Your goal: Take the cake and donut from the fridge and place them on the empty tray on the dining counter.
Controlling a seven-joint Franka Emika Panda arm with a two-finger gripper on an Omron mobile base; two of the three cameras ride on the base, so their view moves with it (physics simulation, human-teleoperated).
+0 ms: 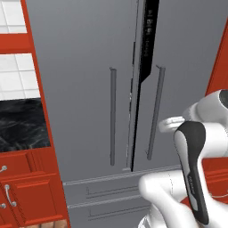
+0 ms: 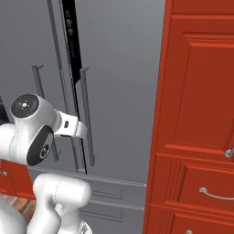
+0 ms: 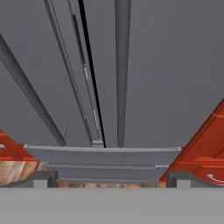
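Observation:
The grey fridge [image 1: 84, 89] [image 2: 119, 64] [image 3: 170, 65] stands right in front of me. Its right door is shut; the left door is also shut. In the hand view my gripper [image 3: 113, 181] is open with nothing between its fingertips [image 3: 41, 179], and it faces the right door's bar handle [image 3: 121, 65] [image 1: 156, 111] [image 2: 87, 114] from close by. The left handle [image 1: 112, 116] [image 3: 26, 87] is further off. The cake and the donut are hidden behind the doors. The tray and the dining counter are out of view.
Red cabinets [image 2: 196, 114] with drawer pulls flank the fridge on the right. On the left are red cabinets [image 1: 26, 196] under a black worktop [image 1: 22, 124]. The fridge's bottom drawers [image 1: 111, 191] [image 3: 105, 164] sit below the doors, above the wood floor [image 3: 13, 170].

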